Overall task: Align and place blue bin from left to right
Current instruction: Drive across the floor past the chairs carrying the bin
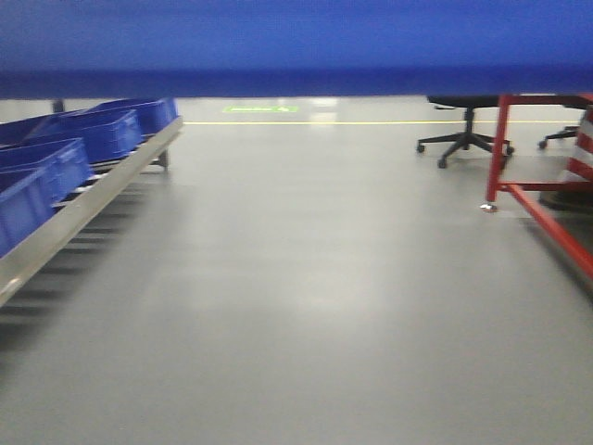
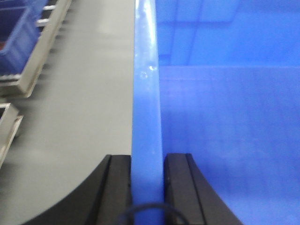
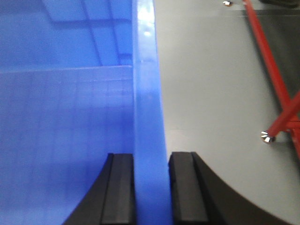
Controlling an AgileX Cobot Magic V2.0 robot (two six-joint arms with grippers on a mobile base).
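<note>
The blue bin (image 1: 296, 46) was held raised in front of the robot. Its wall filled the top of the front view, and the floor (image 1: 306, 297) was seen beneath it. It was carried by its two side walls. The left fingers (image 2: 118, 187) were closed on the rim of the left wall, one inside and one outside. The right fingers (image 3: 183, 187) were clamped on the right wall in the same way.

A grasp at both sides was judged to suit so wide a crate, since it could then be kept level and square for alignment. The rack (image 1: 102, 190) carrying a row of other blue bins (image 1: 97, 134) was seen at the left, well apart from the held bin. A red frame (image 1: 547, 218) and an office chair (image 1: 466, 139) stood at the right. The carrying step was judged to be in hand, with placement not yet done. A turn toward the rack was thought to be called for next. Slipping of the thin rims between the fingers was judged the main risk.
</note>
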